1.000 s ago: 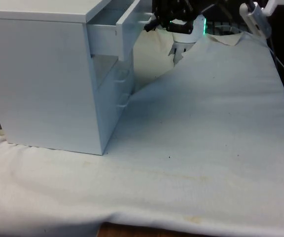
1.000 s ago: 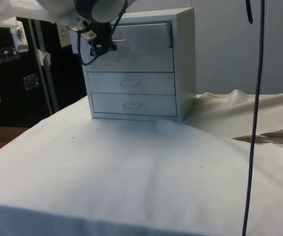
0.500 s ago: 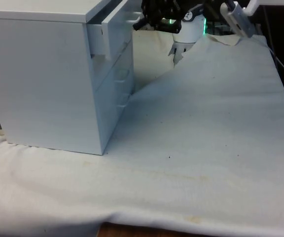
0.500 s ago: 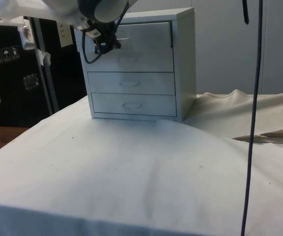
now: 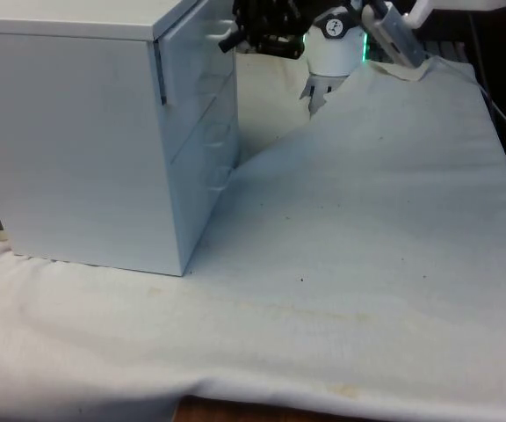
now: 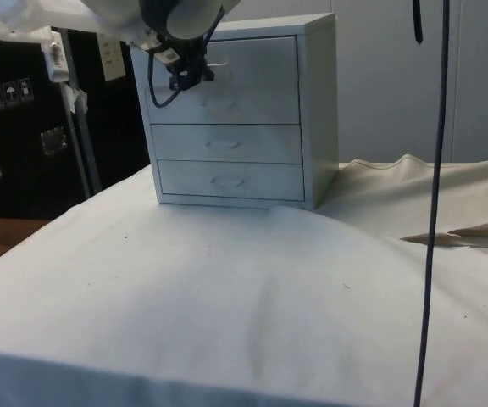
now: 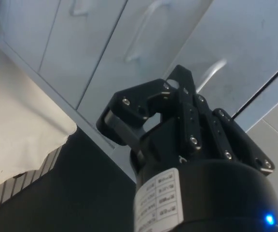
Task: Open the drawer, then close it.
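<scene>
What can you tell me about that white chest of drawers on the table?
The chest of drawers is a plain white box that looks like painted board, standing upright on the white cloth. It has four stacked drawers, each with a small pale handle. The lower three fronts sit flush with the frame, the top one slightly out. The black gripper is right at the top drawer, by its handle.

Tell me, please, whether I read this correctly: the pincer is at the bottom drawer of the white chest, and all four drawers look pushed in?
Not quite. The pincer is at the top drawer of the white chest, not the bottom one, as the side view shows. And the top drawer is still slightly open; the others are shut.
</scene>
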You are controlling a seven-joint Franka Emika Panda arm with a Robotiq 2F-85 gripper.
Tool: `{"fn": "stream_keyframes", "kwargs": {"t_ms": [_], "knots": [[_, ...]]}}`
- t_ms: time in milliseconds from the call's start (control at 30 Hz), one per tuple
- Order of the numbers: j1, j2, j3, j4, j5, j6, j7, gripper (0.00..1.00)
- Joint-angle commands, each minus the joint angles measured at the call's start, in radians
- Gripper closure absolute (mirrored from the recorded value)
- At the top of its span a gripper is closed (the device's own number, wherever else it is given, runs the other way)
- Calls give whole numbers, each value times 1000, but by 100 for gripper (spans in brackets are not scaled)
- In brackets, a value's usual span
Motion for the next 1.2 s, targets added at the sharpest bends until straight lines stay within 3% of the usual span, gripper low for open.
{"fn": "stream_keyframes", "kwargs": {"t_ms": [0,133,167,433,1167], "knots": [[-5,-3,-4,-5,-5,12,-7,100],[-9,-2,-12,-7,-4,20,-9,100],[-4,2,-11,-3,0,10,-2,100],[-5,-1,-16,-3,8,17,-3,100],[18,-31,2,3,138,31,9,100]]}}
